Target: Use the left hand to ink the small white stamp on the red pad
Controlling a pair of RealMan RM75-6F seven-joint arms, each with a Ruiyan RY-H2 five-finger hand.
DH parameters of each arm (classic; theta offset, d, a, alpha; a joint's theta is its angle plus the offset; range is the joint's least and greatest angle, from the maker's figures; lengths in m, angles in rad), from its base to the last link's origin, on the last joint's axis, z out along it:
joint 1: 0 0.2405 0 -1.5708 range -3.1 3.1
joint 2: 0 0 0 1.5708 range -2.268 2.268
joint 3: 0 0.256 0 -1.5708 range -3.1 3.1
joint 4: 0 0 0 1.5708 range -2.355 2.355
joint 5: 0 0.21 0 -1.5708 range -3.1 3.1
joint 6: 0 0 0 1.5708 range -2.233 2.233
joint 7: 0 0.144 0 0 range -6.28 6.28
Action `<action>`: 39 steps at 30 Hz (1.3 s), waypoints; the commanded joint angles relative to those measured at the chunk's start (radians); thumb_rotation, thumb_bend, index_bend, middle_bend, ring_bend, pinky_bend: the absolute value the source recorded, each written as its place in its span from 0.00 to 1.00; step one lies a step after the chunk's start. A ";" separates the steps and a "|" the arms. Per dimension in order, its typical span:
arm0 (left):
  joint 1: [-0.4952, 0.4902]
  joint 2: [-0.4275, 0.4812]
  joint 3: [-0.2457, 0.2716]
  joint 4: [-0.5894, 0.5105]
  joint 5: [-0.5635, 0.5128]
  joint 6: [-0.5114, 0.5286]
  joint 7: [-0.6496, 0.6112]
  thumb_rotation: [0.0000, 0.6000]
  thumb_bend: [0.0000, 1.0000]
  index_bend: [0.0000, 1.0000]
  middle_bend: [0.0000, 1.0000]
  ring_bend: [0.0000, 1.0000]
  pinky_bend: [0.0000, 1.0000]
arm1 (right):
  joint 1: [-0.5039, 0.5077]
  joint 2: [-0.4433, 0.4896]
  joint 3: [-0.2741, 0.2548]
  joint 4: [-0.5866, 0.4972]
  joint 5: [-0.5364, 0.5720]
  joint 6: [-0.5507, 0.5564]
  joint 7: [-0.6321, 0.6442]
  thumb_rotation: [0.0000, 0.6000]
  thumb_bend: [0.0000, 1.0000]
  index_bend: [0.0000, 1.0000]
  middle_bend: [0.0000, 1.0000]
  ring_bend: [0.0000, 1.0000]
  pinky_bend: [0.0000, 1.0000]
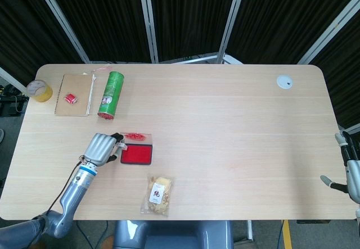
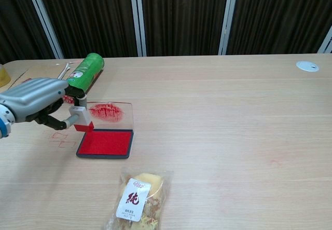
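Note:
My left hand [image 1: 103, 148] [image 2: 39, 98] pinches the small white stamp [image 2: 81, 119] [image 1: 121, 145], whose red face points down. The stamp hangs just above the left rear corner of the red ink pad [image 2: 106, 142] [image 1: 136, 154], a little clear of the ink. The pad's clear lid [image 2: 108, 113] stands open behind it, smeared red. My right hand [image 1: 351, 171] stays off the table's right edge with its fingers apart, holding nothing.
A green tube can [image 1: 111, 94] [image 2: 82, 76] lies behind the pad. A notebook [image 1: 73, 94] with a small red item and a tape roll [image 1: 39, 90] sit far left. A snack bag [image 1: 158, 194] [image 2: 135, 195] lies in front of the pad. Faint red stamp marks [image 2: 59, 139] show left of the pad.

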State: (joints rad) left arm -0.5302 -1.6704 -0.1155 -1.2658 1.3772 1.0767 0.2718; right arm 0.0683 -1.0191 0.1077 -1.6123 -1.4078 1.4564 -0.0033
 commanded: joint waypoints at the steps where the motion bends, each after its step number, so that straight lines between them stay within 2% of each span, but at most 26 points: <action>1: -0.014 -0.030 0.001 0.021 -0.010 -0.013 0.024 1.00 0.45 0.52 0.47 0.83 0.92 | 0.001 0.000 0.002 0.004 0.005 -0.003 0.004 1.00 0.00 0.00 0.00 0.00 0.00; 20: -0.017 -0.139 0.035 0.145 0.007 0.004 0.035 1.00 0.45 0.52 0.48 0.83 0.92 | 0.005 0.001 0.005 0.013 0.015 -0.016 0.020 1.00 0.00 0.00 0.00 0.00 0.00; 39: 0.001 -0.182 0.057 0.209 0.012 0.009 0.006 1.00 0.45 0.52 0.48 0.83 0.92 | 0.006 0.004 0.006 0.015 0.018 -0.021 0.030 1.00 0.00 0.00 0.00 0.00 0.00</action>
State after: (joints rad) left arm -0.5297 -1.8523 -0.0581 -1.0569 1.3884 1.0849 0.2785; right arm 0.0747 -1.0150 0.1136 -1.5972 -1.3894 1.4359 0.0265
